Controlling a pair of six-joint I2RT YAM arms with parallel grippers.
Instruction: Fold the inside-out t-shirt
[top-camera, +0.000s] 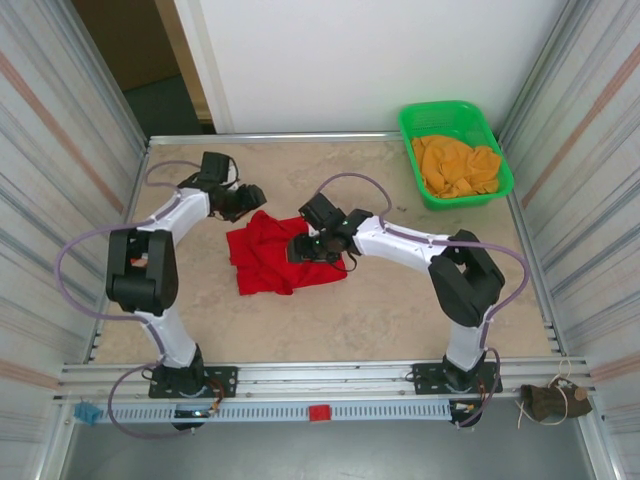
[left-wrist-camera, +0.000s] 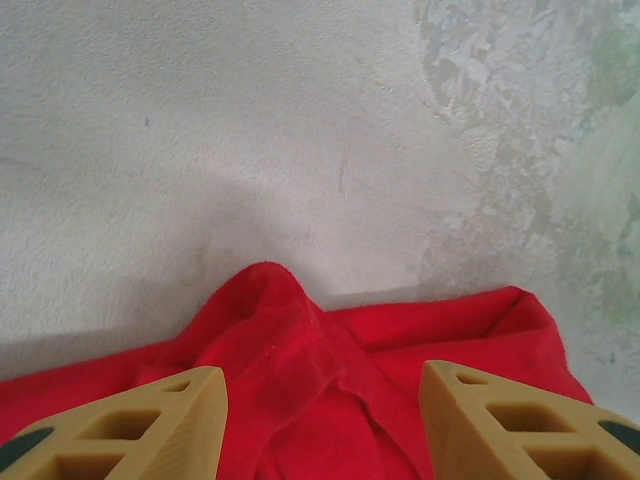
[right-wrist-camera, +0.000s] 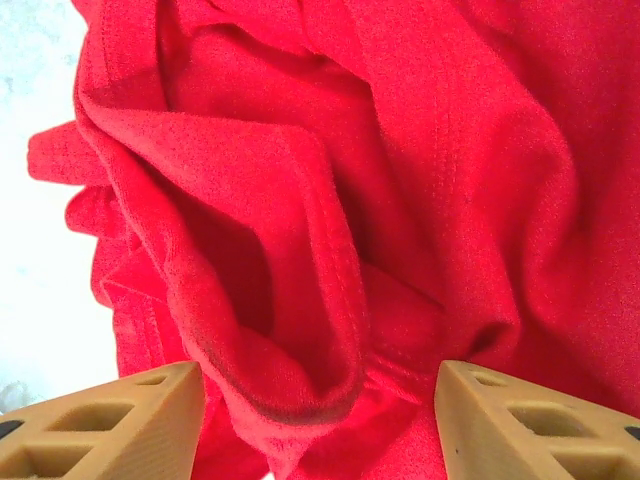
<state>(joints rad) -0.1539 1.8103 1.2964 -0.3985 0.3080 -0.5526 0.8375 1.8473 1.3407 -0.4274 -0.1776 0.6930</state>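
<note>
Red t-shirt (top-camera: 265, 265) crumpled, layout unreadable; left hand (left-wrist-camera: 322, 385), right hand (right-wrist-camera: 318, 375) spread wide, empty

Reads plain bright red, no print, on the crumpled soft fabric t-shirt (top-camera: 272, 262), darker red in the folds. Mottled beige on the worktop (top-camera: 380, 310). Vivid green plastic basket (top-camera: 438, 108), orange-yellow cloth (top-camera: 455, 165). Tan fingers on left claw (left-wrist-camera: 322, 375) and right claw (right-wrist-camera: 320, 370).
</note>
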